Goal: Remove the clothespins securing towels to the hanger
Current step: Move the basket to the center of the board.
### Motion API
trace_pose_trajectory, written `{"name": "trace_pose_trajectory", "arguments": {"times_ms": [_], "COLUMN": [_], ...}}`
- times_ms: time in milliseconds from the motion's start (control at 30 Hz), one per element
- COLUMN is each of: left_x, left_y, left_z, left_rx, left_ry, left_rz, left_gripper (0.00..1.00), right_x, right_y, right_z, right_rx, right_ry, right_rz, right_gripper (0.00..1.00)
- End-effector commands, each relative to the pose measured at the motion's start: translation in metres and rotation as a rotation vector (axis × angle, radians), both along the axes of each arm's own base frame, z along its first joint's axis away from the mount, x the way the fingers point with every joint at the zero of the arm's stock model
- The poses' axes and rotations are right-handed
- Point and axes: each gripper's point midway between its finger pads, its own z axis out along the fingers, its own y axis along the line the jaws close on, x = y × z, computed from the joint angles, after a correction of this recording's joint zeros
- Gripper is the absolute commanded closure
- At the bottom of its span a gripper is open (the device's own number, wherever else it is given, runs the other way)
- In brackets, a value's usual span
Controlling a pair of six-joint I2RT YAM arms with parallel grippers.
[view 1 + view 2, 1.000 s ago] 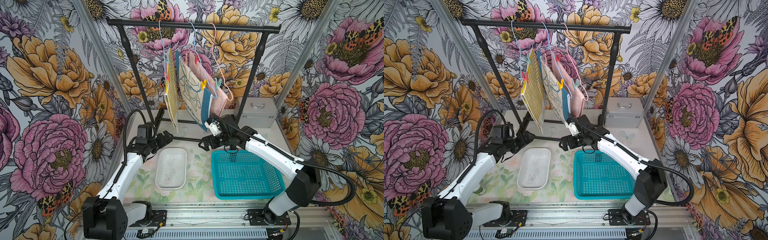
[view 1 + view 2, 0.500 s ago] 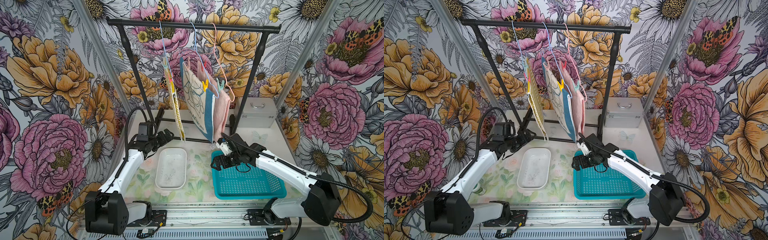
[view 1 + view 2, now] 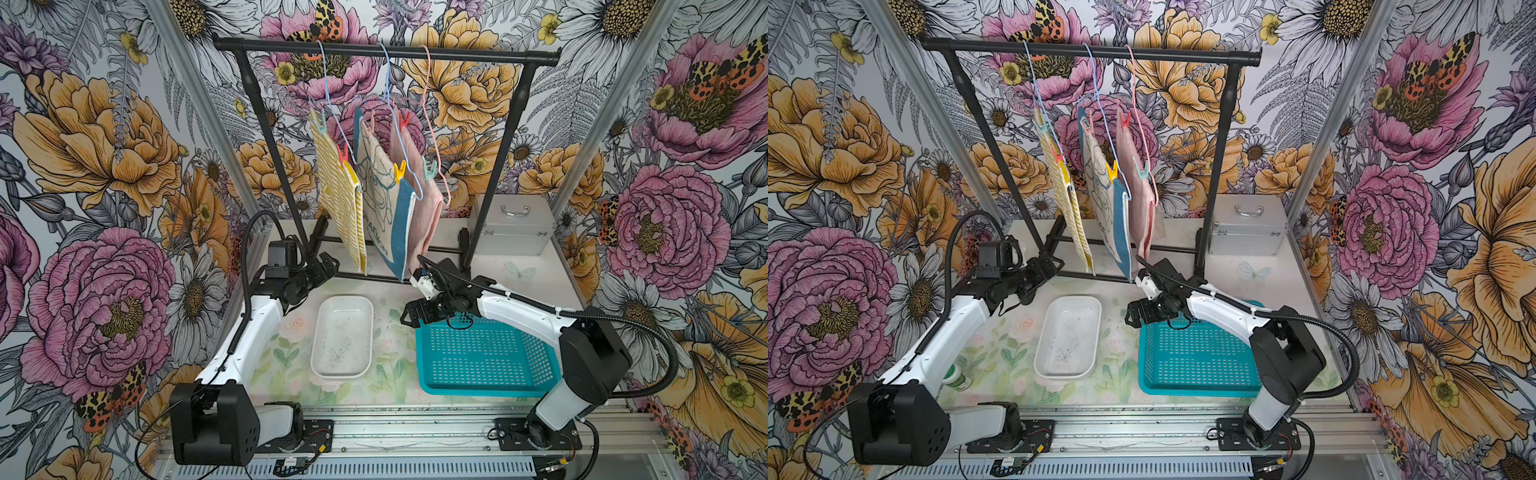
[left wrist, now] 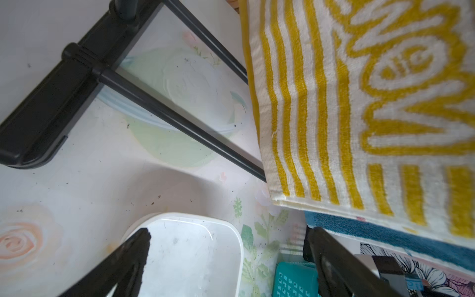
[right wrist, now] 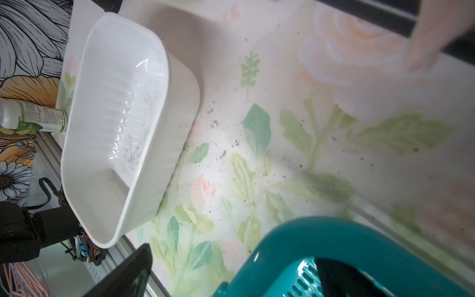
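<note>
From where I stood, all six clothespins [image 3: 404, 120] were clipped high on the hangers [image 3: 424, 75], which hung by their hooks from the black rail [image 3: 478, 56]; none was off yet. At the near ends I could pick out a red pin [image 3: 343, 154] on the yellow striped towel [image 3: 338, 195], a yellow pin [image 3: 400, 170] on the cream-and-blue towel [image 3: 386, 208] and a mint pin [image 3: 430, 170] on the pink towel [image 3: 424, 216]. The other three sat at the far ends. Both arms were low, well below the pins. The left gripper [image 3: 330, 266] hovered just beside the bottom corner of the yellow striped towel, its jaws spread wide with nothing between them (its wrist camera showed the white tray [image 4: 185, 215] past the fingers). The right gripper [image 3: 406, 318] hung over the far corner of the teal basket [image 3: 478, 390], under the hem of the pink towel, its jaws likewise wide apart and empty. The step in hand, as I judged it, was the reach down to the teal basket. When it came to the pins, each arm should take the pin nearest it and come at the flared tails rather than the biting end. It should pinch the tails squarely so the clip opens, then draw it straight off the wire. The hangers looked free to swing, so a slow approach that did not brush the cloth would likely matter most.
</note>
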Motion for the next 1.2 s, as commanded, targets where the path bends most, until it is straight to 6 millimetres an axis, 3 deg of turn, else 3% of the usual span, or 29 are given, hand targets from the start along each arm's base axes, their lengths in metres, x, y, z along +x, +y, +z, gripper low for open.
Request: {"name": "trace_pose_trajectory", "arguments": {"times_ms": [0, 233, 500, 733, 933, 1067, 1167], "left_x": [0.008, 0.017, 0.021, 0.027, 0.032, 0.032, 0.030], "left_y": [0.012, 0.028, 0.039, 0.045, 0.046, 0.043, 0.038], "left_z": [0.022, 0.034, 0.033, 0.035, 0.036, 0.036, 0.034], "left_rx": [0.019, 0.035, 0.042, 0.051, 0.056, 0.060, 0.078], "left_ry": [-0.063, -0.091, -0.087, -0.088, -0.089, -0.092, -0.085], "left_rz": [0.016, 0.045, 0.066, 0.077, 0.075, 0.061, 0.043], "left_gripper": [0.01, 0.01, 0.01, 0.01, 0.01, 0.01, 0.01], "right_x": [0.026, 0.054, 0.081, 0.087, 0.073, 0.053, 0.033], "right_y": [0.036, 0.073, 0.116, 0.138, 0.121, 0.086, 0.054], "right_z": [0.035, 0.042, 0.042, 0.062, 0.103, 0.123, 0.120], "right_rx": [0.105, 0.140, 0.182, 0.239, 0.242, 0.203, 0.157], "right_ry": [-0.111, -0.137, -0.165, -0.209, -0.296, -0.326, -0.298], "right_rz": [0.047, 0.078, 0.132, 0.185, 0.191, 0.148, 0.101], "right_gripper": [0.01, 0.01, 0.01, 0.02, 0.01, 0.01, 0.01]}}
